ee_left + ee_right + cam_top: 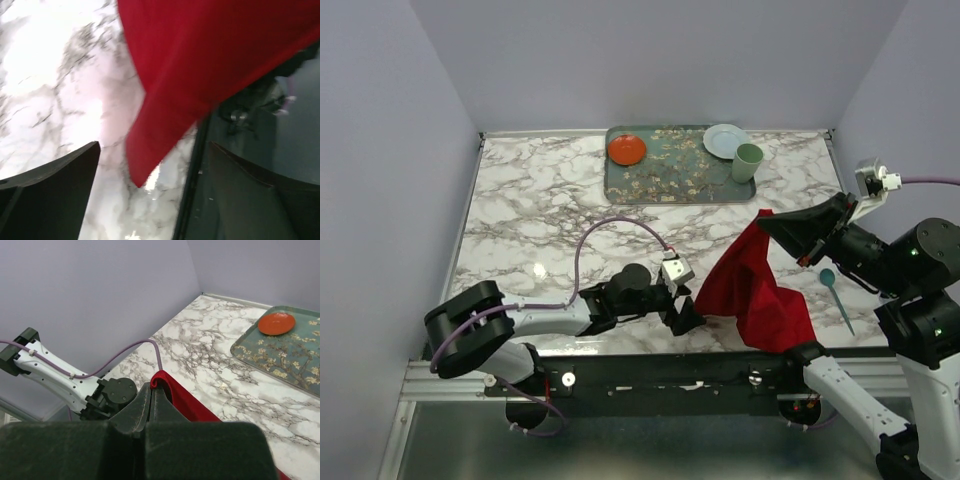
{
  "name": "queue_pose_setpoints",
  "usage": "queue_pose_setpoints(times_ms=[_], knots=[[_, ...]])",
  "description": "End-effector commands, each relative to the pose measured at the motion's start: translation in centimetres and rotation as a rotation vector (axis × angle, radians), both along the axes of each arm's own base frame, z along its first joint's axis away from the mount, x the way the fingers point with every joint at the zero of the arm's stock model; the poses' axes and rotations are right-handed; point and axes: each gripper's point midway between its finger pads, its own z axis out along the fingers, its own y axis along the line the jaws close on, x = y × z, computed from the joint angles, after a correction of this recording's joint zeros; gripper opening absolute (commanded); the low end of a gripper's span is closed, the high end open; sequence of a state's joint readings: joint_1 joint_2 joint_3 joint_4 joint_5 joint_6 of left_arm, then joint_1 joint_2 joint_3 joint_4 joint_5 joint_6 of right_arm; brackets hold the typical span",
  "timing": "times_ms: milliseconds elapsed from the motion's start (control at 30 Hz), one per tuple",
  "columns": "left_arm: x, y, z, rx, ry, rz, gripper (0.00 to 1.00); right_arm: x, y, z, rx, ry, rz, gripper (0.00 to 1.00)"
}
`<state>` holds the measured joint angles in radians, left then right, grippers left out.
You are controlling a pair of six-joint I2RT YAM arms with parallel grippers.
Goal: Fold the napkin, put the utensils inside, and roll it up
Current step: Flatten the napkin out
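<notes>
**Desk** (540, 210): white-grey marble, walled at the left, far and right edges. The arm bases stand along the near edge. Open marble runs across the left half and between the tray and the napkin.

**Tray** (670, 172): against the far edge, right of centre. It carries an orange plate (627, 149), a pale blue plate (724, 140) and a green cup (748, 162).

**Napkin** (750, 285): red, right of centre. Its top corner is lifted, and the cloth hangs down, its lower part in the air above the desk near the near edge. Its long axis slopes from the raised corner toward the near edge.

**Right gripper** (766, 222): fingers closed on the napkin's top corner.

**Left gripper** (688, 312): low over the desk, fingers spread wide and holding nothing, just beside the napkin's left lower edge.

**Utensils** (836, 297): one teal spoon shows, flat on the desk right of the napkin near the right edge. Its bowl points away and its handle points near-right.
</notes>
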<state>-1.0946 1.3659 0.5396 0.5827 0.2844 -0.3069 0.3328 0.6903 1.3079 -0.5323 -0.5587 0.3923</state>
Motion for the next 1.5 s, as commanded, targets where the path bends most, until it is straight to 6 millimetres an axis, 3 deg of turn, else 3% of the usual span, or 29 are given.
queue_pose_setpoints(times_ms=[0, 33, 67, 133, 167, 233, 333, 367, 400, 433, 467, 533, 567, 633, 700, 967, 1067, 1133, 1267, 1333, 1400, 1433, 1467], knots=[[4.1, -0.4, -2.5, 0.100, -0.052, 0.197, 0.91, -1.7, -0.4, 2.2, 0.028, -0.079, 0.012, 0.01], [4.9, -0.3, -3.0, 0.127, -0.064, 0.230, 0.85, -1.6, -0.5, 2.3, 0.030, -0.080, 0.002, 0.01], [5.3, -0.2, -3.8, 0.151, -0.054, 0.260, 0.62, -1.6, -0.6, 2.3, 0.030, -0.083, -0.005, 0.01], [6.4, 0.3, -4.0, 0.170, -0.052, 0.320, 0.41, -1.5, -1.0, 2.2, 0.029, -0.090, -0.031, 0.01], [6.5, 0.8, -2.9, 0.168, -0.055, 0.342, 0.21, -1.4, -1.1, 2.2, 0.025, -0.096, -0.038, 0.01], [7.2, 1.9, -1.1, 0.168, -0.071, 0.405, 0.00, -1.2, -1.6, 2.5, 0.014, -0.126, -0.074, 0.01], [8.1, 4.8, 4.9, 0.181, -0.169, 0.488, 0.00, -1.7, -2.3, 3.5, -0.007, -0.187, -0.102, 0.01], [8.0, 6.1, 8.6, 0.166, -0.200, 0.508, 0.00, -2.1, -2.4, 3.9, -0.015, -0.206, -0.097, 0.01], [8.0, 6.9, 10.5, 0.181, -0.257, 0.499, 0.00, -2.3, -2.5, 3.9, -0.031, -0.216, -0.096, 0.01], [7.7, 7.5, 12.2, 0.179, -0.281, 0.485, 0.00, -2.7, -2.6, 4.1, -0.049, -0.247, -0.093, 0.01], [7.0, 8.8, 15.9, 0.167, -0.311, 0.477, 0.00, -3.5, -2.9, 4.8, -0.051, -0.280, -0.090, 0.01], [6.0, 10.1, 19.2, 0.159, -0.373, 0.432, 0.00, -4.6, -3.1, 5.0, -0.077, -0.315, -0.077, 0.01], [5.2, 11.7, 22.0, 0.133, -0.391, 0.429, 0.00, -6.1, -3.4, 5.9, -0.072, -0.358, -0.068, 0.01], [4.3, 13.2, 24.3, 0.128, -0.423, 0.413, 0.00, -7.7, -3.5, 6.0, -0.086, -0.393, -0.038, 0.01], [2.6, 15.1, 27.0, 0.088, -0.441, 0.377, 0.00, -10.6, -3.5, 6.4, -0.089, -0.452, 0.024, 0.01], [-7.4, 20.4, 36.4, -0.317, -0.507, 0.085, 0.00, -20.1, -3.3, 7.4, -0.060, -0.547, 0.275, 0.01], [-10.0, 21.7, 38.3, -0.404, -0.477, 0.007, 0.00, -22.0, -3.0, 7.1, -0.023, -0.512, 0.366, 0.01], [-10.8, 21.9, 38.5, -0.424, -0.457, -0.019, 0.00, -22.2, -2.8, 6.8, -0.002, -0.475, 0.391, 0.01], [-9.2, 20.3, 36.5, -0.370, -0.379, 0.024, 0.00, -19.5, -1.9, 4.9, 0.021, -0.330, 0.389, 0.01], [-6.9, 19.7, 35.5, -0.334, -0.314, 0.139, 0.00, -16.4, -1.3, 3.2, 0.022, -0.210, 0.340, 0.01], [-3.8, 18.3, 33.0, -0.231, -0.246, 0.264, 0.00, -10.9, -1.7, 1.8, 0.024, -0.062, 0.146, 0.01], [-1.8, 18.3, 32.0, -0.187, -0.226, 0.365, 0.00, -9.0, -2.1, -0.2, -0.015, 0.037, 0.070, 0.01], [-0.7, 16.6, 29.4, -0.118, -0.174, 0.387, 0.00, -5.8, -3.6, -1.6, -0.032, 0.103, -0.100, 0.01]])
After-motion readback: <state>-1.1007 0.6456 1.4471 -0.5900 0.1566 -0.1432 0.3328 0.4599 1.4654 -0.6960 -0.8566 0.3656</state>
